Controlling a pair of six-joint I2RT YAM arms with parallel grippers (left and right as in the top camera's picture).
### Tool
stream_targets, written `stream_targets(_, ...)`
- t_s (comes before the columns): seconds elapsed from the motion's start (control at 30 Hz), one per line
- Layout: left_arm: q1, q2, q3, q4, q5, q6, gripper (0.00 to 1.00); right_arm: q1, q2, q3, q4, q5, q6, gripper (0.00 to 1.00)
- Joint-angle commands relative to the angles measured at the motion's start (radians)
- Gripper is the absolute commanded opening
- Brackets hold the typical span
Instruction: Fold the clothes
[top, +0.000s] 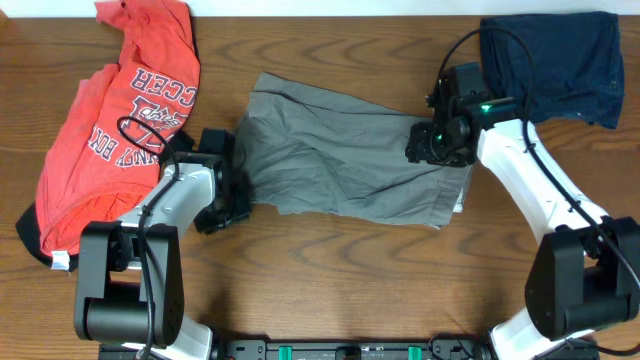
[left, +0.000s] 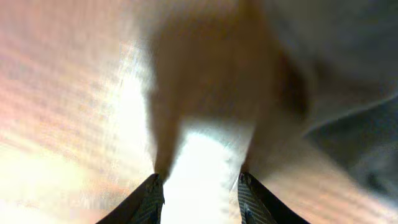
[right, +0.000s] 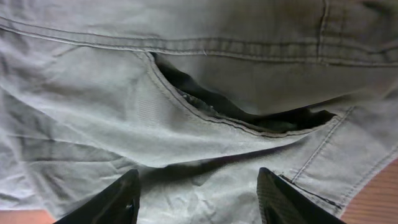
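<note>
Grey-olive shorts (top: 340, 160) lie spread across the middle of the table. My left gripper (top: 236, 200) is partly shut at their lower left edge, close over the wood; the left wrist view (left: 198, 180) is blurred, with grey cloth (left: 348, 74) at the upper right. My right gripper (top: 432, 143) is open above the waistband end at the right. The right wrist view shows its fingers (right: 198, 186) spread over the shorts (right: 124, 124) just below a slit pocket (right: 249, 115). A red-orange T-shirt (top: 120, 120) with white lettering lies at the left. A dark navy garment (top: 555, 65) lies at the back right.
The wooden table (top: 340, 280) runs to the front edge, where both arm bases (top: 130, 310) stand. The T-shirt's dark collar stops short of the left edge of the table.
</note>
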Motion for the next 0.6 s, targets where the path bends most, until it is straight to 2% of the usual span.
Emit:
stream_targets(0.0, 0.002, 0.026, -0.026, -0.034, 0.025, -0.034, 0.41, 0.018, 0.012, -0.015, 0.002, -0.005, 0.014, 0.58)
stream_targets(0.23, 0.002, 0.000, 0.033, -0.045, 0.041, -0.021, 0.39, 0.022, 0.017, -0.065, 0.040, -0.003, 0.023, 0.43)
stream_targets(0.33, 0.002, -0.038, 0.100, -0.052, 0.040, 0.022, 0.40, 0.023, 0.031, -0.106, 0.084, -0.004, 0.042, 0.34)
stream_targets(0.4, 0.002, -0.067, 0.143, -0.035, 0.040, 0.068, 0.39, 0.024, 0.050, -0.132, 0.116, -0.005, 0.060, 0.23)
stream_targets(0.47, 0.001, -0.087, 0.174, 0.011, 0.040, 0.114, 0.40, 0.023, 0.076, -0.145, 0.145, -0.005, 0.067, 0.19)
stream_targets(0.57, -0.001, -0.104, 0.191, 0.107, 0.041, 0.183, 0.46, 0.023, 0.114, -0.145, 0.175, -0.004, 0.066, 0.18)
